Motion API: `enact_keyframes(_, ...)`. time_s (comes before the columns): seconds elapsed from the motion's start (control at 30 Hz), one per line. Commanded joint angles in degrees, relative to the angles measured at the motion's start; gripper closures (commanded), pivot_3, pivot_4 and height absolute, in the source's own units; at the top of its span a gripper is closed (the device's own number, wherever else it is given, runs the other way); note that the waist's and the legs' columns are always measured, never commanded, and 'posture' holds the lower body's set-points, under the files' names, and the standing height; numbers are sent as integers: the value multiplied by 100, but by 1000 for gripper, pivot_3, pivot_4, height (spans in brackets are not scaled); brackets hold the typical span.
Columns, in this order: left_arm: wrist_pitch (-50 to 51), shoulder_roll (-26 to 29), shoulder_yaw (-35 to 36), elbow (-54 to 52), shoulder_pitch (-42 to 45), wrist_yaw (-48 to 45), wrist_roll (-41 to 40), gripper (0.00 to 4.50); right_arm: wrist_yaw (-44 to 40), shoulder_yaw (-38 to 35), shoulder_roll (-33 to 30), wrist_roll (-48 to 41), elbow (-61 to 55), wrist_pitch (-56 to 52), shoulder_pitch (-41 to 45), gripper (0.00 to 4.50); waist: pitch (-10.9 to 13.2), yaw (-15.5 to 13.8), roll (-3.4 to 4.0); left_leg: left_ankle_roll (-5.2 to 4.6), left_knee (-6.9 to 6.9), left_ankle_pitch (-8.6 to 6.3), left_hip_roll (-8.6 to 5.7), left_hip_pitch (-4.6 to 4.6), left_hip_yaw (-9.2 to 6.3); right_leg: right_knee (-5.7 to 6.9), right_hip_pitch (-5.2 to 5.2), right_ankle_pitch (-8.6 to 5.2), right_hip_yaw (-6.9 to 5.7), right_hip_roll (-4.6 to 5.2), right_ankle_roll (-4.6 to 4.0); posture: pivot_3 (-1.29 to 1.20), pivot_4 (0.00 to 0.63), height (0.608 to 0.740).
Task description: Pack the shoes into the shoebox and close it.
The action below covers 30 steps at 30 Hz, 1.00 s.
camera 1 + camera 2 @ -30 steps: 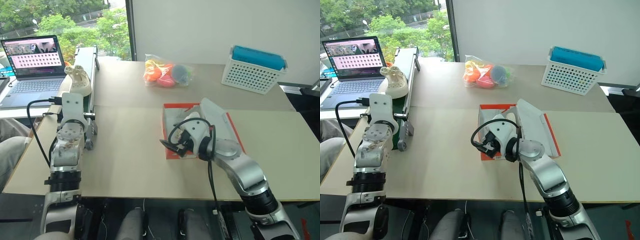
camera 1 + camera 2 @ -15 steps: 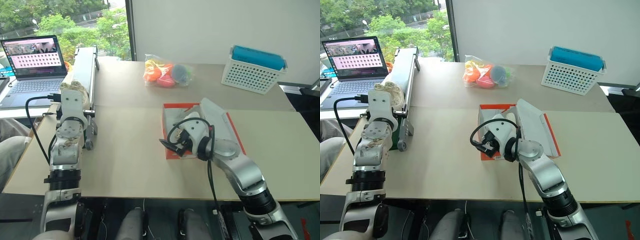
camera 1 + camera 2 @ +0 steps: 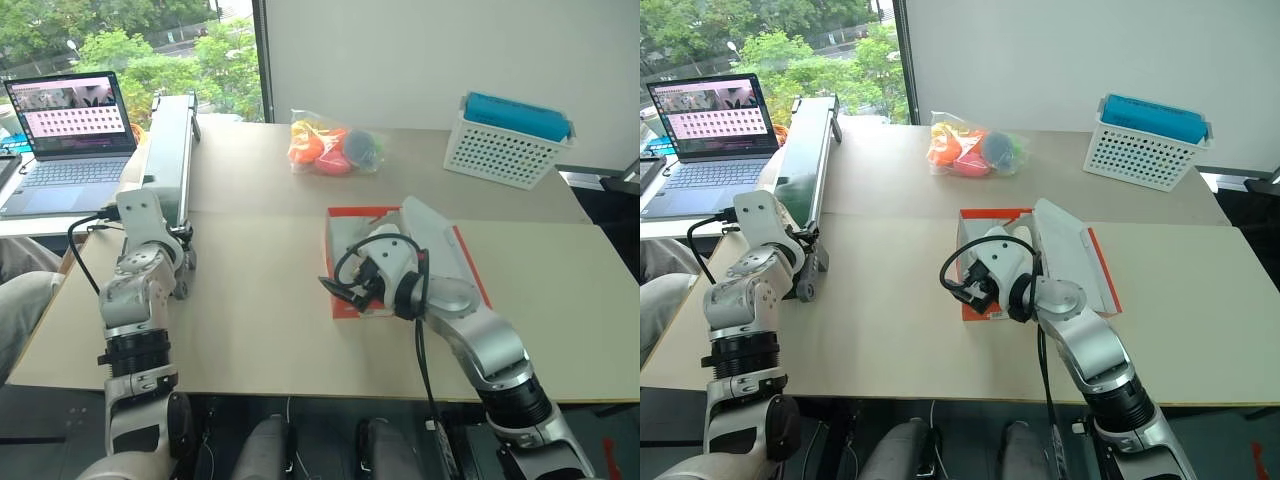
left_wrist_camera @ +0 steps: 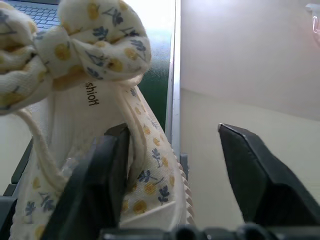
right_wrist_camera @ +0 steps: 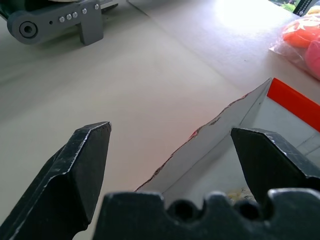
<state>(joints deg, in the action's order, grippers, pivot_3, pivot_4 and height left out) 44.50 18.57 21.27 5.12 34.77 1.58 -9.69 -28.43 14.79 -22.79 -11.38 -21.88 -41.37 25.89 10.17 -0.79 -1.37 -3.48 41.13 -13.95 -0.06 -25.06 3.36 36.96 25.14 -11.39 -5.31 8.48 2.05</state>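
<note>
A cream shoe [image 4: 85, 100] with small flowers and a bow lies on the green belt right in front of my left gripper [image 4: 172, 129]. The gripper is open, with one finger [image 4: 107, 170] against the shoe's inside and the shoe's side wall between the two. In the head views the left hand [image 3: 140, 215] hides that shoe. The orange-red shoebox [image 3: 345, 213] sits mid-table, its white-lined lid [image 3: 440, 250] folded open to the right. My right gripper [image 5: 171, 130] is open and straddles the box's left wall [image 5: 215, 135]. Something cream shows low inside the box.
A conveyor [image 3: 168, 140] runs along the table's left side, with a laptop [image 3: 70, 125] beyond it. At the back lie a clear bag of orange, pink and blue things [image 3: 335, 145] and a white perforated basket [image 3: 510, 135] with a blue top.
The shoe came down the belt toward my left hand and is now hidden behind it in the head views. The left wrist tipped down and rolled. The right arm kept still.
</note>
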Motion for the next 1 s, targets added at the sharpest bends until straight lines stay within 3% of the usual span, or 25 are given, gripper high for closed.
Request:
enact_keyframes(0.03, 115, -50, -112, -153, 2, -78, -100, 3180, 38, -169, 24, 13, -144, 29, 118, 0, 0, -5, 0, 10, 0, 6, -1, 0, 0, -2, 0, 0, 0, 0, 0, 0, 150, 699)
enact_keyframes(0.13, 186, -65, -79, -164, 1, -48, -105, 4341, 51, -173, 40, 1, -156, 12, 124, 0, 0, -4, 0, 13, 0, 7, -1, 0, 2, -7, -2, 0, 1, 1, 1, 0, 150, 699)
enact_keyframes(0.17, 193, -66, -73, -171, -2, -45, -105, 4482, 57, -176, 46, -4, -162, 7, 124, 0, 0, -5, 0, 13, 0, 7, -1, 0, 2, -6, -2, 0, 1, 1, 1, 0, 150, 699)
enact_keyframes(0.8, -15, -109, -44, -132, 30, 49, -14, 4482, 78, -235, 60, 5, -50, -23, 219, 0, 0, -7, -1, 11, 0, 7, -1, 0, 1, -4, -1, 0, 1, 1, 0, 0, 150, 699)
enact_keyframes(1.0, -949, -286, -34, -633, 132, -299, -277, 4482, 99, -295, 74, -15, 39, -47, 250, 0, 2, -10, -5, 11, 0, 6, -1, -1, 1, -5, -1, 0, 0, 1, 0, 0, 150, 699)
